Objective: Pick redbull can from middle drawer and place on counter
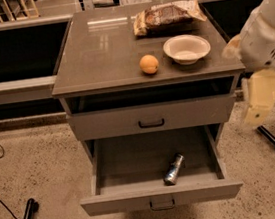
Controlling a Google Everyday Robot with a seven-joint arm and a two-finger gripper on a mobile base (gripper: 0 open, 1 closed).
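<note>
Slim silvery-blue metal redbull can (173, 169) lies on its side inside the wide, shallow grey middle drawer (161, 197). The drawer is pulled fully out. The can sits right of the drawer's centre, close behind the flat drawer front, angled diagonally with one shiny end toward that front.

Handling, as a judgement:
- thin-walled, light, rigid enough but dentable under a hard squeeze
- smooth skin, likely slippery, and free to roll on the plain drawer floor
- best hold is across the mid-body, jaws square to its long axis

White-and-cream robot gripper (259, 98) hangs outside and above the drawer's right side, well apart from the can. It is open.

Glossy grey-brown flat counter (100, 56) sits above the drawer, carrying:
- round orange fruit (148, 64)
- shallow cream bowl (186, 48)
- crinkled snack bag (168, 15)

Bare counter lies above the drawer's left half.
</note>
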